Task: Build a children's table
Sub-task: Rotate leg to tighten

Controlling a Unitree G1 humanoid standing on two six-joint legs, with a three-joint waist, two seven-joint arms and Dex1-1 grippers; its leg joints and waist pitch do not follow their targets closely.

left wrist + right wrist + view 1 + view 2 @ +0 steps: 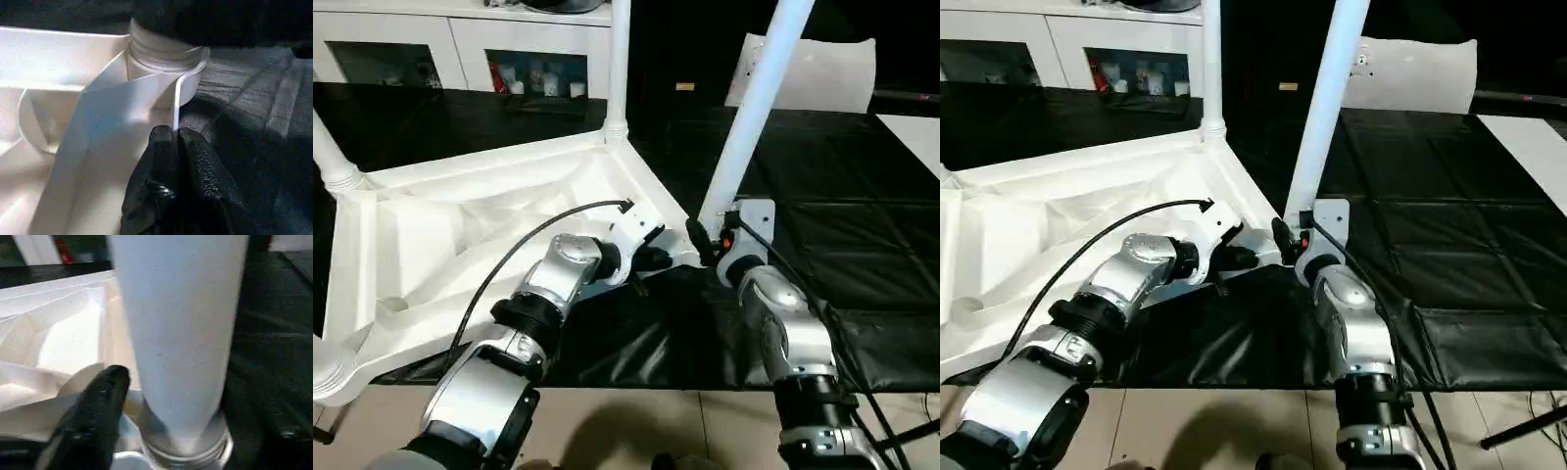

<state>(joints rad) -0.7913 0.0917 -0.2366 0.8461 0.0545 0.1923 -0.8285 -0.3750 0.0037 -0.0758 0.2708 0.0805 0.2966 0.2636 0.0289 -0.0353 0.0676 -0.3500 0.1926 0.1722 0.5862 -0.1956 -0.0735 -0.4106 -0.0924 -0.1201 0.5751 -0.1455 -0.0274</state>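
The tabletop (480, 225) lies upside down on the counter (862, 245), its ribbed underside up, filling the left half of the head views and reaching over the counter's near edge at the lower left. Legs stand in its corner sockets: one (619, 69) at the far corner, upright; one (754, 113) at the near right corner, leaning to the right as it rises; the base of another (333, 157) at the left edge; and a rounded white end (331, 377) at the near left corner.

The left gripper (176, 147) is at the rim (177, 105) beside the near right socket (164, 56). Its jaws are closed, with the thin rim wall running down between the fingertips (195, 152); whether they truly pinch it cannot be told.

The right gripper (705, 240) sits at the foot of the leaning leg. In the right wrist view one black finger (95, 416) stands just beside the leg's threaded base (188, 448), with a gap between them; these jaws are opening, not gripping the leg.

The counter is covered in black sheet. At its far side lies a white cushion-like object (822, 73), and behind it on the left stand white cabinets (460, 44) with glass doors. A pale tiled floor (646, 431) shows below the counter's near edge.
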